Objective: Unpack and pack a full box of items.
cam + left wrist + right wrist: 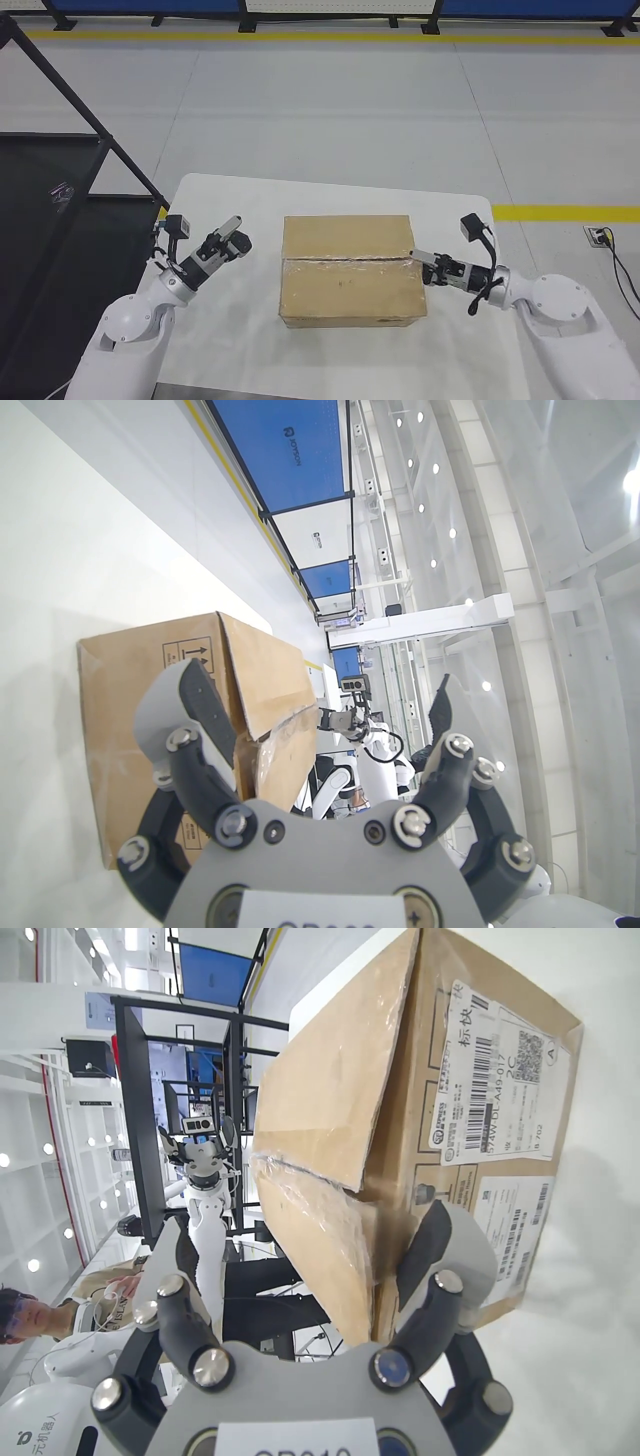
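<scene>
A closed brown cardboard box point(348, 270) stands in the middle of the white table point(330, 195), its top flaps meeting at a seam with torn clear tape. My left gripper point(234, 236) hangs open a short way off the box's left end; the box point(150, 680) lies beyond its fingers point(202, 700). My right gripper point(418, 258) is open at the box's right end, level with the seam, straddling the flap edge of the box point(380, 1093); one finger point(425, 1248) is close against the labelled end wall.
A black metal rack frame point(70, 110) stands left of the table, with dark mesh below it. Bare tabletop lies in front of and behind the box. A yellow floor line point(565, 213) runs past the table's right side.
</scene>
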Controlling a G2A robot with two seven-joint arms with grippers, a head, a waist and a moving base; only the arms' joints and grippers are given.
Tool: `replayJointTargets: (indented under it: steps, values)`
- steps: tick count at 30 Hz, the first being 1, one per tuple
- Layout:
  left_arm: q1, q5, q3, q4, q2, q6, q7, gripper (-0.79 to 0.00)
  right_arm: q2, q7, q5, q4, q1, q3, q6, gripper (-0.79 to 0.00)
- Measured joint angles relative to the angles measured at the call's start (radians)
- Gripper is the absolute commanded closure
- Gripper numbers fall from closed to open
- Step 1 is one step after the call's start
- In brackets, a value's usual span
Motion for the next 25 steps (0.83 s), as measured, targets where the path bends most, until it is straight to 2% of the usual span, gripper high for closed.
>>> replayJointTargets:
  steps: [6, 10, 14, 19, 21, 25]
  values:
    - [0.007, 0.001, -0.001, -0.005, 0.002, 0.002, 0.006, -0.785, -0.006, 0.017, 0.008, 0.043, 0.031, -0.043, -0.043, -0.785]
    - [0.012, 0.000, -0.002, -0.009, 0.003, 0.000, 0.007, -0.785, -0.007, -0.029, 0.005, 0.066, 0.038, -0.046, -0.029, -0.785]
    - [0.018, -0.002, -0.007, -0.014, 0.005, -0.002, 0.008, -0.785, -0.006, -0.127, 0.043, 0.080, 0.017, -0.003, -0.037, -0.785]
    - [0.027, -0.009, -0.027, -0.015, 0.009, 0.000, 0.004, -0.785, -0.002, -0.238, 0.138, 0.074, -0.057, 0.077, -0.130, -0.785]
    - [0.034, -0.009, -0.038, -0.014, 0.011, 0.001, -0.001, -0.785, -0.003, -0.261, 0.201, 0.076, -0.085, 0.100, -0.178, -0.785]
    - [0.040, -0.004, -0.043, -0.013, 0.014, 0.001, -0.013, -0.785, -0.004, -0.261, 0.200, 0.077, -0.084, 0.101, -0.177, -0.785]
